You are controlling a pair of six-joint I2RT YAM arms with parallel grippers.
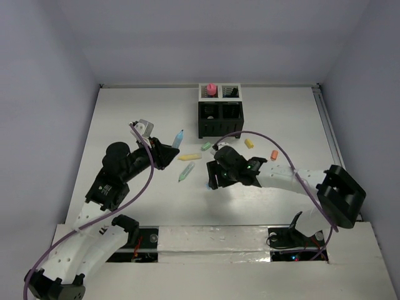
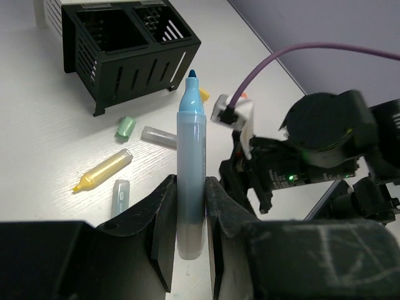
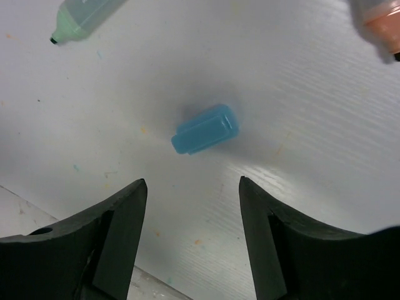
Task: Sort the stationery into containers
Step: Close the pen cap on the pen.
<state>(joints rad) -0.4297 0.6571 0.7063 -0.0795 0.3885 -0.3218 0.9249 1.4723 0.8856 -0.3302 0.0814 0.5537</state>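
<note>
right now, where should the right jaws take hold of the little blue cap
Probably across its middle, on the two long sides, coming straight down. The blue cap lies flat on the table, its length running almost jaw to jaw, so the right gripper would need to turn its open jaws first.
</note>
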